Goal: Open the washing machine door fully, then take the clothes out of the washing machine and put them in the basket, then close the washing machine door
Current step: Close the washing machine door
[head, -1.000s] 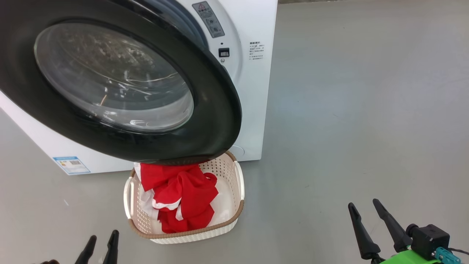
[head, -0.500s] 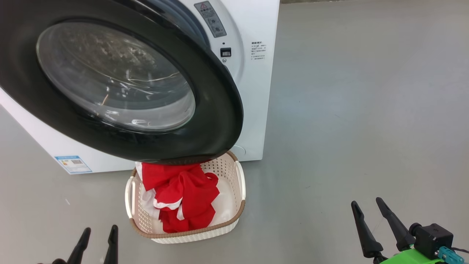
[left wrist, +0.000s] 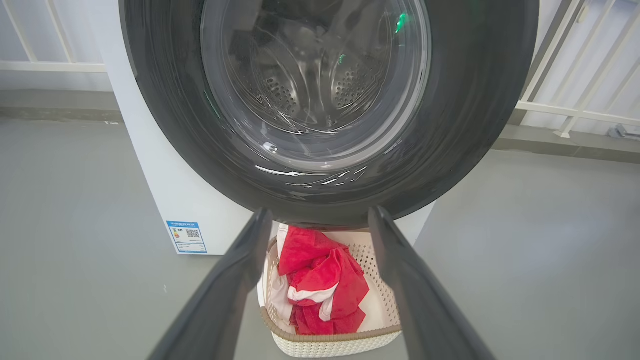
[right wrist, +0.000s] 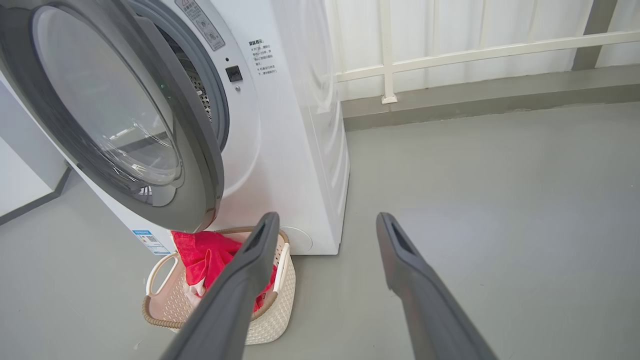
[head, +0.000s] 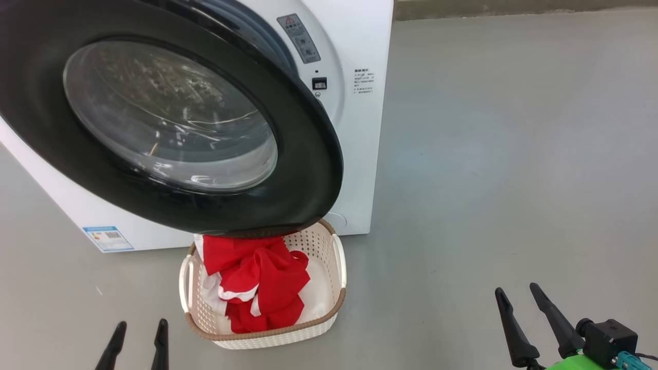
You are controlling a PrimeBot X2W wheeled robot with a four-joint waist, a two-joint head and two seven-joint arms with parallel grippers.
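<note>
Clothes (head: pixel 257 282): 1 red-and-white bundle, lying inside the basket (head: pixel 267 335). Basket: on the floor (head: pixel 514 154), just in front of the washing machine (head: pixel 360 154), probably so garments drop straight in from the drum. Washing machine door (head: pixel 308 169): swung out, its lower edge overhanging the basket's far end. Left gripper (head: pixel 143 324): 2 fingers spread wide, empty, facing the door. Right gripper (head: pixel 515 288): wide, empty, well apart over bare floor. Assessment: unloading appears done and both hands are free, leaving only the door to close.
</note>
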